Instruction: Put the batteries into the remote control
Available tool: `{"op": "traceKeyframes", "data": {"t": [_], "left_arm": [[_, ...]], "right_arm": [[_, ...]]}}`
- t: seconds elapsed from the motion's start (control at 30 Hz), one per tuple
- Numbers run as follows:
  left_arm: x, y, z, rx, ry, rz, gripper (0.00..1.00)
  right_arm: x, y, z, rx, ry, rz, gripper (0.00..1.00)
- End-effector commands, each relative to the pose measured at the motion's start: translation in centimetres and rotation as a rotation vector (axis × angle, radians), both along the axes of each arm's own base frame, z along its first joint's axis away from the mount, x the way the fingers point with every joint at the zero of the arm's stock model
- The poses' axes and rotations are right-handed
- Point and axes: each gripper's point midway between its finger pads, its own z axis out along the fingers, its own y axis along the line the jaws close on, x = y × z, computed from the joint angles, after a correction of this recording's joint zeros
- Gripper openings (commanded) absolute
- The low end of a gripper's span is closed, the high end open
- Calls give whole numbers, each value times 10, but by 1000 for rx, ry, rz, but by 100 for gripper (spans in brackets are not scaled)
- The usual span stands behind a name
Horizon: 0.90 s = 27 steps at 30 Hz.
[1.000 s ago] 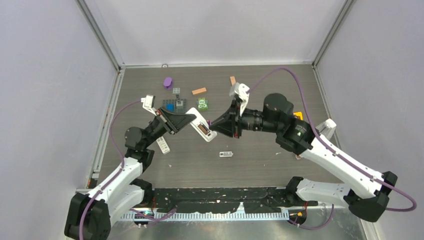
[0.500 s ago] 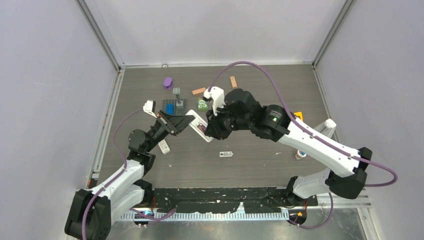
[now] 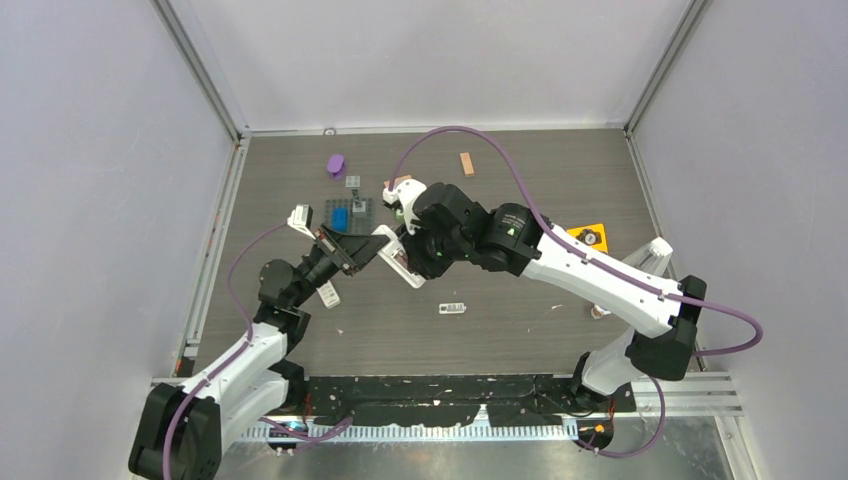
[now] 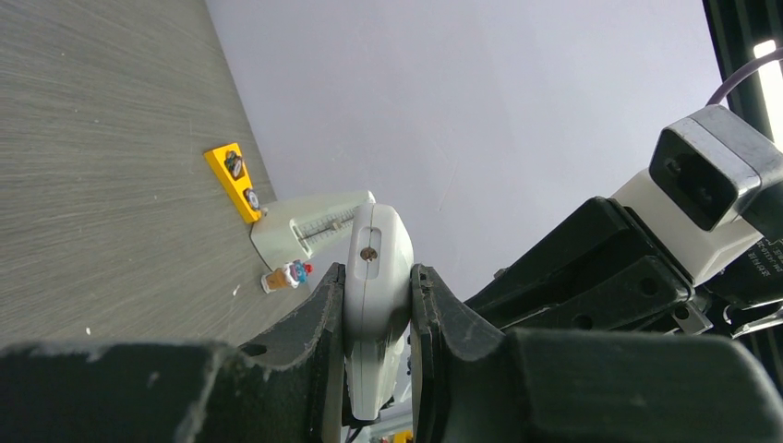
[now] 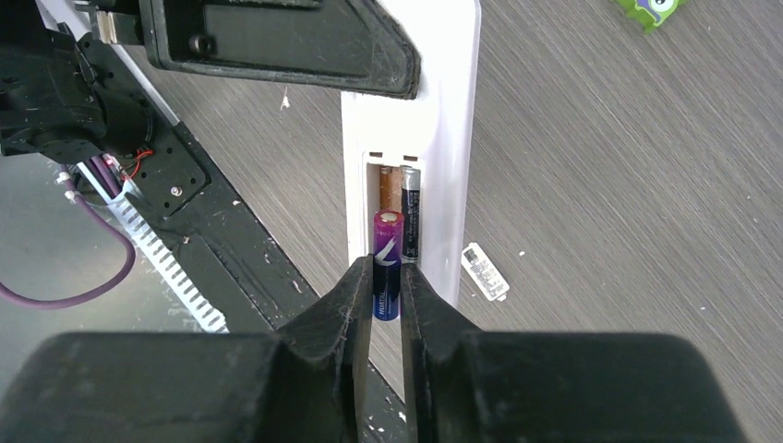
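Your desk (image 3: 500, 330) is grey wood grain, and both arms meet above its middle. Your left end effector (image 4: 377, 286) is clamped on the remote (image 5: 452, 138), its two fingers pressing the white body's front and back faces, holding it raised off the desk and tilted. The remote's back faces the right wrist camera, with the cover off and the battery bay open. Your right end effector (image 5: 386, 277) is nearly closed, pinching the purple battery (image 5: 387, 263) between its fingertips. That battery lies lengthwise along the bay's left slot, its far end over the slot and its near end between the fingers; you cannot tell whether it is seated. The orange-brown floor of the same slot shows just beyond the purple one's tip. A dark battery (image 5: 411, 221) lies in the right slot, just beside the purple one. The small white battery cover lies flat on the desk below the remote, apart from it
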Motion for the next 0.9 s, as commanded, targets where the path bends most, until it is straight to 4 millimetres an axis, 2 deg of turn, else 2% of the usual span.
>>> {"op": "traceKeyframes", "data": {"t": [0.0, 0.13, 0.47, 0.6, 0.7, 0.87], "left_arm": [[-3, 1, 10, -24, -30, 2, 0], [-1, 0, 12, -44, -3, -6, 0], [0, 0, 12, -58, 16, -9, 0], [0, 0, 12, -68, 28, -13, 0], [1, 0, 11, -77, 47, -15, 0], [-2, 0, 12, -94, 53, -23, 0]], "right_arm": [[6, 4, 14, 12, -40, -14, 22], [4, 9, 7, -6, -32, 8, 25], [7, 13, 7, 0, -37, -3, 27], [12, 14, 12, 30, -56, -36, 23], [15, 16, 16, 56, -65, -51, 15], [17, 19, 14, 54, -56, -62, 13]]}}
